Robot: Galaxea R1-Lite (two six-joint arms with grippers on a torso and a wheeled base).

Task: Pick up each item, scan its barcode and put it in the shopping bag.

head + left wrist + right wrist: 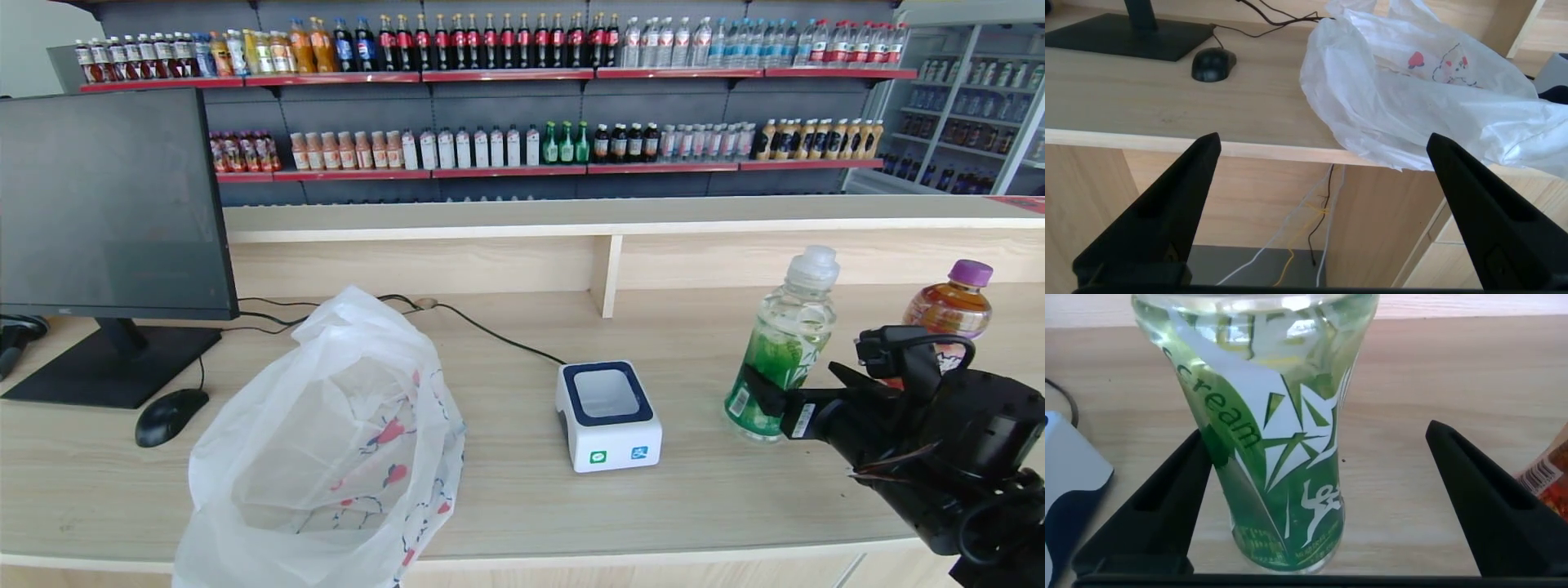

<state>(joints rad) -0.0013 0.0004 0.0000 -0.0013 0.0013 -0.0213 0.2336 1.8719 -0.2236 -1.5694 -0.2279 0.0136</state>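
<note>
A green-labelled clear bottle (781, 347) stands upright on the wooden counter (702, 506), right of the white and blue scanner (608, 415). My right gripper (790, 384) is open around the bottle's lower part; in the right wrist view the bottle (1278, 457) sits between the fingers (1167, 506), close to one and apart from the other. An orange drink bottle with a purple cap (951, 309) stands behind the right arm. The white plastic shopping bag (326, 457) gapes open at the counter's front left. My left gripper (1323, 212) is held open in front of the counter's edge, facing the bag (1429, 82).
A dark monitor (114, 204) on its stand and a black mouse (170, 415) occupy the counter's left. A black cable (490, 333) runs to the scanner. A raised wooden ledge (604, 216) borders the back, with shelves of bottles behind.
</note>
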